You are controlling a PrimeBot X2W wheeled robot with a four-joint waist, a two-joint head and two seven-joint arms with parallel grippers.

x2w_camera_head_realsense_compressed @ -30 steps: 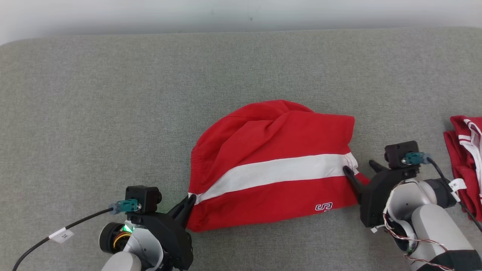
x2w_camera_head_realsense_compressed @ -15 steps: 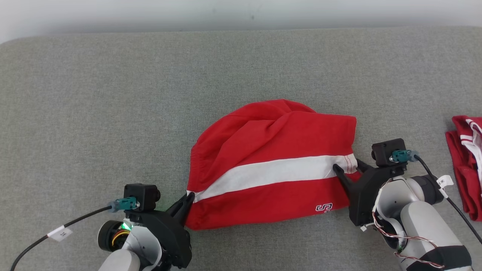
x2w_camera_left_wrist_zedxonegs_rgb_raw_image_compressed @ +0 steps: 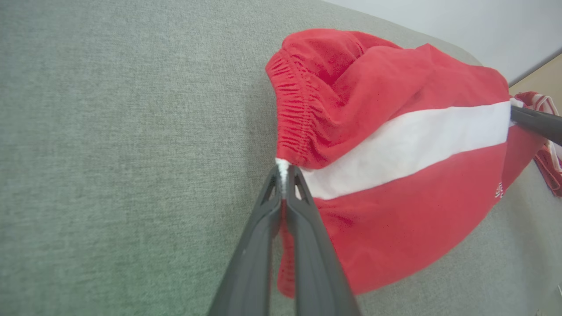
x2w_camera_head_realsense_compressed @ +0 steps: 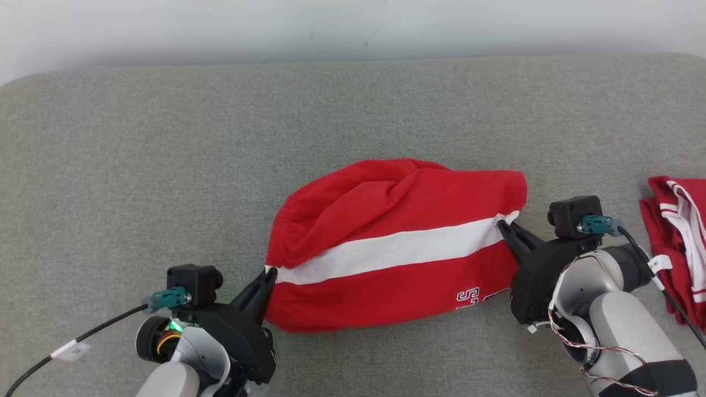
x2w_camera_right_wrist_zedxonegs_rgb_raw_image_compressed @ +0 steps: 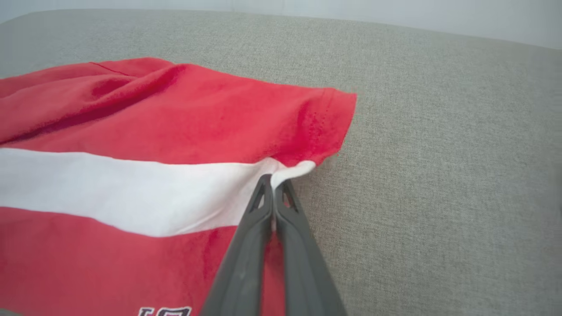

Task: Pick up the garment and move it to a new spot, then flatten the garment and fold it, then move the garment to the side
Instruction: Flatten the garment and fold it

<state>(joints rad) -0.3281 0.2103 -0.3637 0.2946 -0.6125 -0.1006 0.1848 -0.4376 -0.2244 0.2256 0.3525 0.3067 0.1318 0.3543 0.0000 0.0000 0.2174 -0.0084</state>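
Note:
The garment (x2w_camera_head_realsense_compressed: 397, 242) is a pair of red shorts with a white side stripe, lying across the middle of the grey surface (x2w_camera_head_realsense_compressed: 165, 138). My left gripper (x2w_camera_head_realsense_compressed: 269, 274) is shut on the white stripe's end at the elastic waistband (x2w_camera_left_wrist_zedxonegs_rgb_raw_image_compressed: 290, 118); the pinch shows in the left wrist view (x2w_camera_left_wrist_zedxonegs_rgb_raw_image_compressed: 283, 171). My right gripper (x2w_camera_head_realsense_compressed: 503, 225) is shut on the stripe's other end at the leg hem (x2w_camera_right_wrist_zedxonegs_rgb_raw_image_compressed: 338, 123), seen close in the right wrist view (x2w_camera_right_wrist_zedxonegs_rgb_raw_image_compressed: 273, 182). The cloth between both grips is slightly raised and taut, while its far part still bunches in folds.
Another red and white garment (x2w_camera_head_realsense_compressed: 675, 237) lies crumpled at the right edge, close to my right arm. A pale wall (x2w_camera_head_realsense_compressed: 353, 22) runs behind the surface's far edge. Open grey surface stretches to the left and beyond the shorts.
My right gripper slid onto the hem and shut on the white stripe's end. The stripe now runs tauter between both grips, and the lower edge has lifted a little. The camera shifted slightly.

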